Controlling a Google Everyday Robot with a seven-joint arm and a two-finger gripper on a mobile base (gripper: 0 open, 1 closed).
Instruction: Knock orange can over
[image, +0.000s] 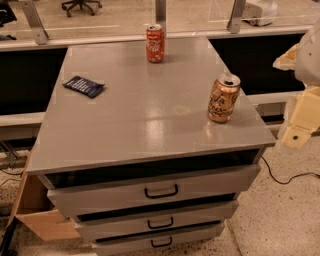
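Observation:
The orange can (223, 98), golden-orange with a mottled cream-and-brown pattern and a silver top, stands on the grey cabinet top (150, 110) near its right edge, towards the front. Its top leans slightly to the right. My gripper (300, 117) shows as cream-coloured parts at the right edge of the camera view. It is beside the cabinet, to the right of the can and apart from it, and it holds nothing that I can see.
A red can with white script (155, 43) stands at the back middle of the cabinet top. A dark blue packet (83, 86) lies at the left. Three drawers with black handles (161, 191) are below. A black cable (285, 177) runs on the floor at the right.

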